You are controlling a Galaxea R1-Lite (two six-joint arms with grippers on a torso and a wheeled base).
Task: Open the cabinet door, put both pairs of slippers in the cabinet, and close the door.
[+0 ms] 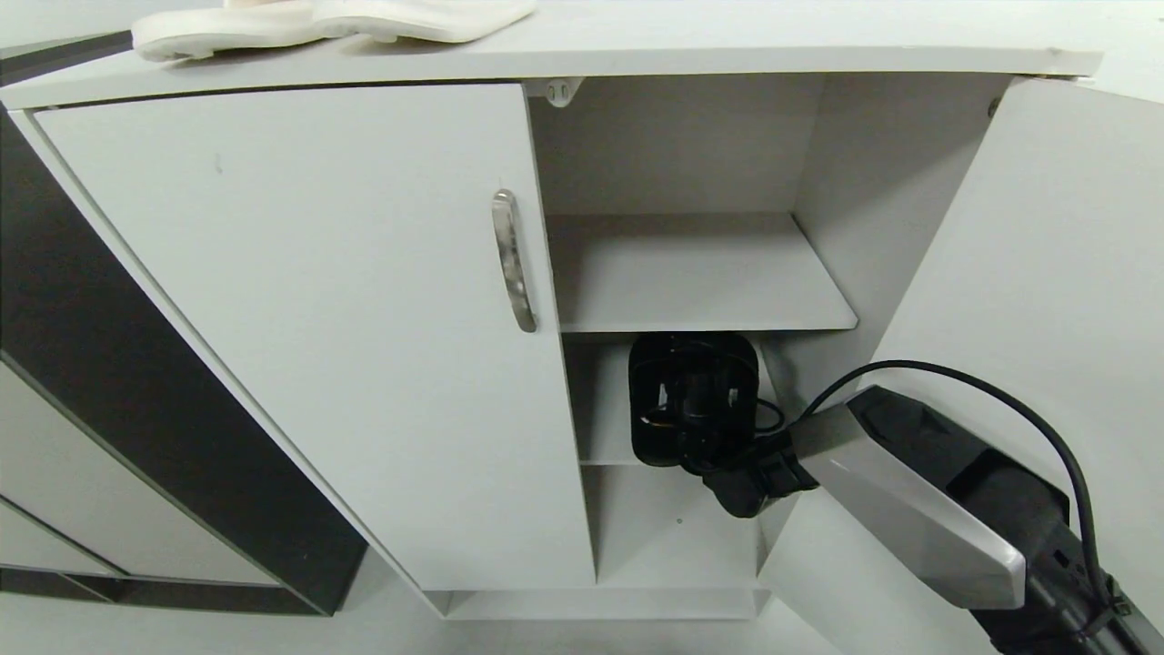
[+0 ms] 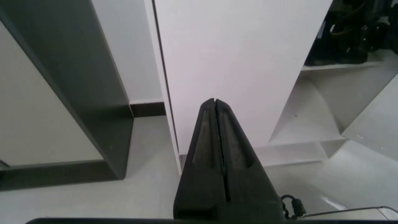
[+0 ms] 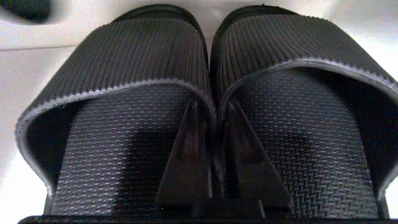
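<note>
While the right door point(image 1: 1046, 273) of the cabinet point(image 1: 773, 56) stands open, the black slippers point(image 1: 693, 400) are held side by side inside, beneath the upper shelf point(image 1: 691, 273), their adjoining edges pinched between the nearly closed fingers of the right gripper point(image 3: 212, 124). The white slippers point(image 1: 318, 23) are seen on the cabinet top, far left. The left gripper point(image 2: 215, 109) is pressed together, empty, near the closed left door point(image 1: 300, 318).

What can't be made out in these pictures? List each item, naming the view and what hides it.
- white slippers, head view: cut off by the top edge, so they cannot be counted.
- right gripper, head view: its tips are hidden by the black slippers.
- Space behind the closed left door, head view: the door hides it.
- Heel ends of the black slippers, right wrist view: cut off by the picture's edge.
</note>
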